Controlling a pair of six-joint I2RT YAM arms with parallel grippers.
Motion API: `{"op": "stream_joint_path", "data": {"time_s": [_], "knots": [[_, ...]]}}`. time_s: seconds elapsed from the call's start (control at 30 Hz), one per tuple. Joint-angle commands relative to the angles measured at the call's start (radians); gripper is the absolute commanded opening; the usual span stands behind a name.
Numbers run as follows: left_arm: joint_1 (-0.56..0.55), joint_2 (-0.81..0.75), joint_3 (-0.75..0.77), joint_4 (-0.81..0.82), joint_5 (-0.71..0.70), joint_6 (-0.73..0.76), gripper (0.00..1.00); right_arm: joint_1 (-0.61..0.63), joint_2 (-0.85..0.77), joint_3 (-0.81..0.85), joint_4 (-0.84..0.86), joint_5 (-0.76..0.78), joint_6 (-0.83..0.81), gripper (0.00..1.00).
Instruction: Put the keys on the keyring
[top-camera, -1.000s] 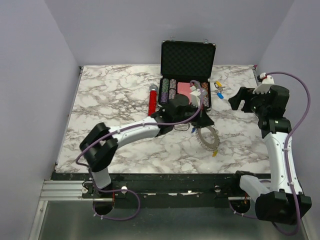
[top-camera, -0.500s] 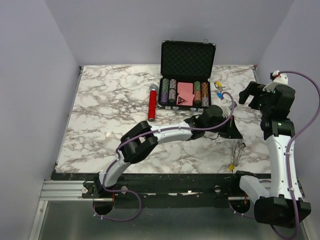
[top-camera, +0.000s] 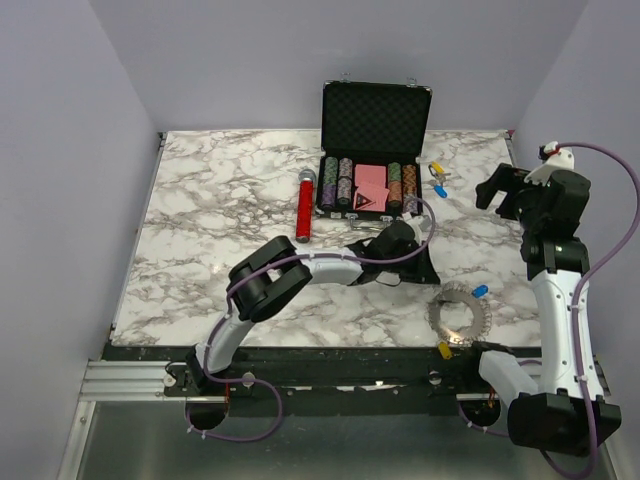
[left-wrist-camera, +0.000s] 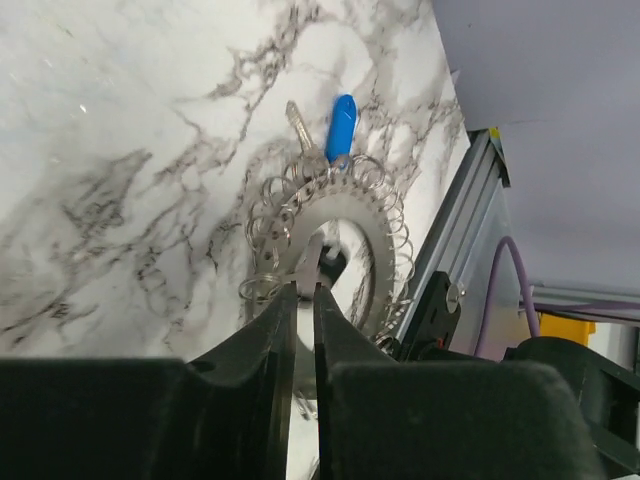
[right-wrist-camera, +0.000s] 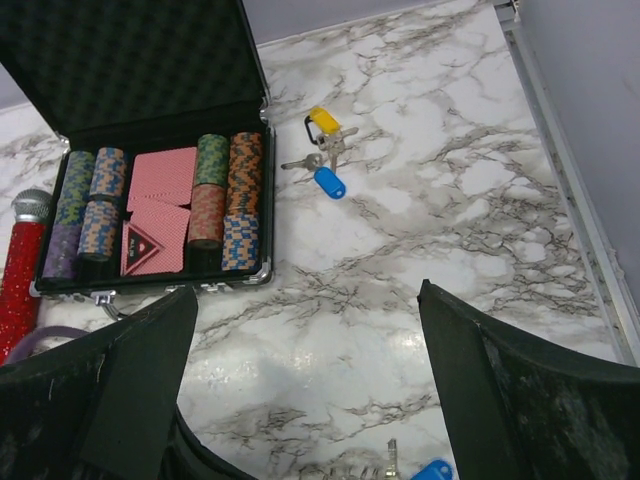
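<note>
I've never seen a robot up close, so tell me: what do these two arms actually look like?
Both the left arm and the right arm are built from smooth white tube-like links joined by chunky black housings at the joints. A thin purple cable loops loosely along each one. Their jaws are plain black flat blades with no markings that I can see.

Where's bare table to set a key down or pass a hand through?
Free: the wide stretch left of the red cylinder, and the marble between the loose keys and the keyring. Crowded: in front of the poker case, where the left arm lies.
</note>
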Motion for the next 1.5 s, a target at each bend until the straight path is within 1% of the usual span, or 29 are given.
{"op": "stream_joint_path", "data": {"time_s": [0.0, 0.07, 0.17, 0.2, 0.27, 0.33, 0.4, 0.43, 0.47, 0.5, 0.6, 0.63, 0.7, 0.73, 0.8, 0.87, 0.9, 0.93, 1.0, 1.07, 1.17, 1.2, 1.23, 1.3, 1.37, 1.47], "knots": [[0.037, -0.112, 0.002, 0.008, -0.055, 0.084, 0.18, -0.009, -0.02, -0.017, 0.013, -0.058, 0.012, 0.98], [0.051, -0.112, 0.019, -0.001, -0.051, 0.096, 0.15, -0.011, -0.023, -0.017, 0.011, -0.07, 0.01, 0.98], [0.063, -0.115, 0.042, -0.01, -0.048, 0.112, 0.17, -0.015, -0.026, -0.02, 0.008, -0.085, 0.006, 0.98], [0.066, -0.121, 0.038, -0.001, -0.039, 0.121, 0.21, -0.015, -0.026, -0.021, 0.004, -0.096, -0.002, 0.98], [0.069, -0.15, 0.013, 0.014, -0.026, 0.153, 0.33, -0.015, -0.024, -0.018, -0.019, -0.162, -0.046, 0.98], [0.071, -0.202, -0.04, 0.014, -0.032, 0.193, 0.39, -0.015, -0.026, -0.012, -0.073, -0.287, -0.124, 0.98], [0.071, -0.279, -0.134, 0.024, -0.072, 0.234, 0.42, -0.015, -0.029, -0.012, -0.133, -0.405, -0.239, 0.98], [0.069, -0.332, -0.21, 0.034, -0.115, 0.259, 0.43, -0.015, -0.03, -0.009, -0.171, -0.456, -0.302, 0.99], [0.069, -0.384, -0.262, 0.048, -0.147, 0.286, 0.43, -0.015, -0.029, -0.01, -0.205, -0.49, -0.35, 1.0], [0.069, -0.45, -0.348, 0.066, -0.193, 0.314, 0.44, -0.014, -0.027, -0.01, -0.251, -0.53, -0.41, 1.0], [0.066, -0.657, -0.513, 0.084, -0.308, 0.406, 0.49, -0.015, -0.018, -0.007, -0.372, -0.605, -0.575, 1.0], [0.066, -0.717, -0.56, 0.073, -0.339, 0.443, 0.52, -0.015, -0.015, -0.009, -0.41, -0.624, -0.626, 1.0], [0.069, -0.835, -0.62, 0.029, -0.4, 0.5, 0.64, -0.014, -0.009, -0.014, -0.452, -0.645, -0.677, 1.0], [0.074, -0.895, -0.651, 0.002, -0.425, 0.529, 0.72, -0.012, -0.007, -0.018, -0.446, -0.645, -0.671, 1.0], [0.107, -0.998, -0.692, -0.06, -0.434, 0.55, 0.86, -0.012, -0.009, -0.035, -0.391, -0.622, -0.59, 1.0], [0.182, -1.101, -0.728, -0.125, -0.37, 0.535, 0.93, -0.014, -0.009, -0.047, -0.319, -0.581, -0.478, 1.0], [0.24, -1.166, -0.746, -0.14, -0.315, 0.52, 0.97, -0.014, -0.006, -0.046, -0.293, -0.561, -0.431, 1.0], [0.306, -1.22, -0.766, -0.166, -0.272, 0.505, 0.99, -0.014, 0.0, -0.044, -0.255, -0.543, -0.369, 1.0], [0.427, -1.343, -0.791, -0.223, -0.212, 0.498, 0.99, -0.014, 0.008, -0.037, -0.202, -0.509, -0.267, 1.0], [0.547, -1.458, -0.785, -0.306, -0.18, 0.515, 0.99, -0.017, 0.011, -0.021, -0.172, -0.481, -0.19, 1.0], [0.698, -1.579, -0.731, -0.493, -0.151, 0.592, 0.99, -0.018, 0.017, 0.005, -0.153, -0.431, -0.139, 1.0], [0.728, -1.606, -0.713, -0.548, -0.148, 0.627, 0.99, -0.02, 0.019, 0.012, -0.15, -0.421, -0.11, 1.0], [0.753, -1.627, -0.696, -0.603, -0.16, 0.668, 0.99, -0.02, 0.022, 0.017, -0.144, -0.415, -0.097, 1.0], [0.761, -1.668, -0.7, -0.668, -0.207, 0.74, 0.99, -0.029, 0.025, 0.017, -0.125, -0.411, -0.064, 1.0], [0.759, -1.725, -0.751, -0.674, -0.25, 0.768, 0.99, -0.037, 0.023, 0.016, -0.113, -0.403, -0.054, 1.0], [0.759, -1.813, -0.847, -0.642, -0.255, 0.776, 0.99, -0.046, 0.019, 0.013, -0.087, -0.355, -0.01, 1.0]]}}
